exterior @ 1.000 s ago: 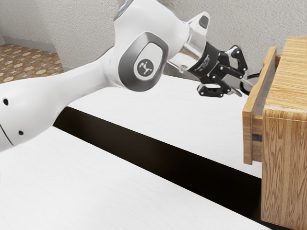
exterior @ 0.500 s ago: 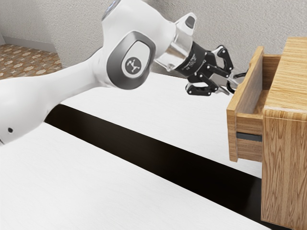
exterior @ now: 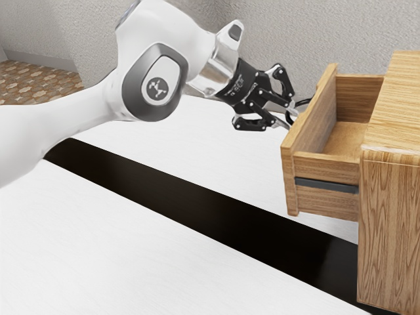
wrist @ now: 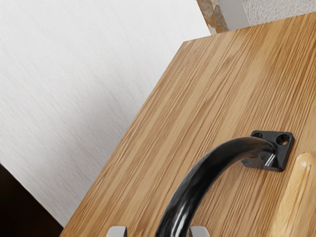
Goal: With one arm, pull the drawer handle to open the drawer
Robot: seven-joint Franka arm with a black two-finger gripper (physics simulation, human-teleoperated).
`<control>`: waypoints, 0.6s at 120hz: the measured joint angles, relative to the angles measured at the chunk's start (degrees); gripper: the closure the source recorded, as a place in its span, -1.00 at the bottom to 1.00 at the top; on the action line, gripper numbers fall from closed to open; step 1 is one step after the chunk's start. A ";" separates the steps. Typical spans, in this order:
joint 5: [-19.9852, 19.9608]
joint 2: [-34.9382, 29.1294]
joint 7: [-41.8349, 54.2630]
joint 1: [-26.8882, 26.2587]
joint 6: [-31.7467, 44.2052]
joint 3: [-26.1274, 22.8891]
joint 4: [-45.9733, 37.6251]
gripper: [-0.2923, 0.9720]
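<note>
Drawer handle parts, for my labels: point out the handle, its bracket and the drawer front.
drawer handle (wrist: 207, 170), wrist view, curved bar.
bracket (wrist: 279, 150), wrist view, plate centre.
drawer front (exterior: 310, 108), exterior view, top edge.

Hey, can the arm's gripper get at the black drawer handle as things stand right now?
Very likely yes. The gripper sits right at the handle on the drawer front, and nothing stands between them. The drawer front stands pulled partway out from the cabinet, facing the gripper.
</note>
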 joint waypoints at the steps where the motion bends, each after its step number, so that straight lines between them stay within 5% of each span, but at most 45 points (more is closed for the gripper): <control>1: 0.00 0.02 0.00 0.11 0.00 -0.06 -0.05 0.41; 72: 0.18 0.18 -0.03 14.07 -0.07 -11.53 -5.49 0.46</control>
